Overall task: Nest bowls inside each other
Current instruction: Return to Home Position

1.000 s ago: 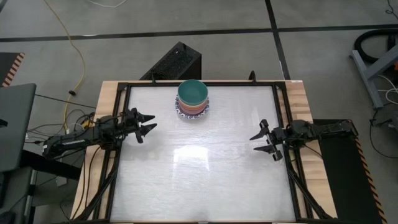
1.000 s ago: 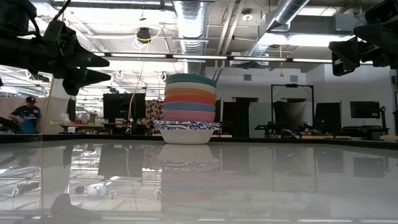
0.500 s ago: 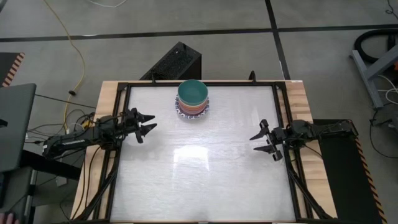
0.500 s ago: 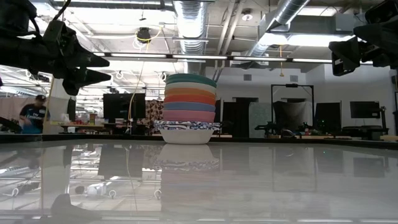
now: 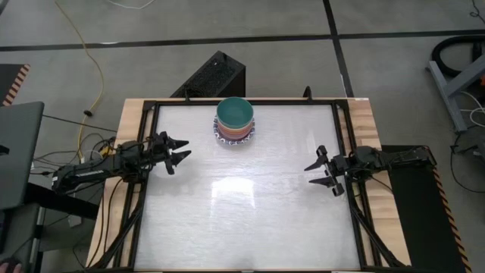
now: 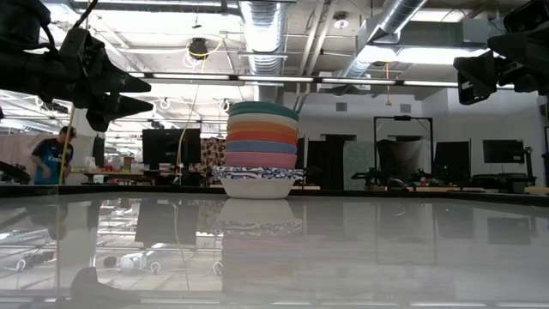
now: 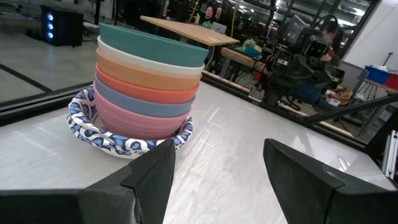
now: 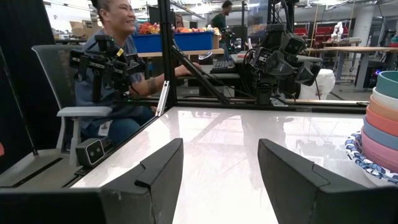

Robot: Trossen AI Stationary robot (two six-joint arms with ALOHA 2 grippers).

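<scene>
From above, the nested stack of small round bowls (image 5: 235,121), dark green one on top, sits at the far middle of the glossy white table (image 5: 242,220). The left gripper (image 5: 180,149) hovers at the left edge with fingers apart, and the right gripper (image 5: 311,175) at the right edge is spread too, both well apart from the stack. Low view: the stack stands upright on a blue-patterned white bowl (image 6: 257,182), grippers up high on either side. Left wrist view: green, cream, orange, red, blue, pink layers. Right wrist view: the stack's edge, plus a seated person (image 8: 118,62) beyond the table
</scene>
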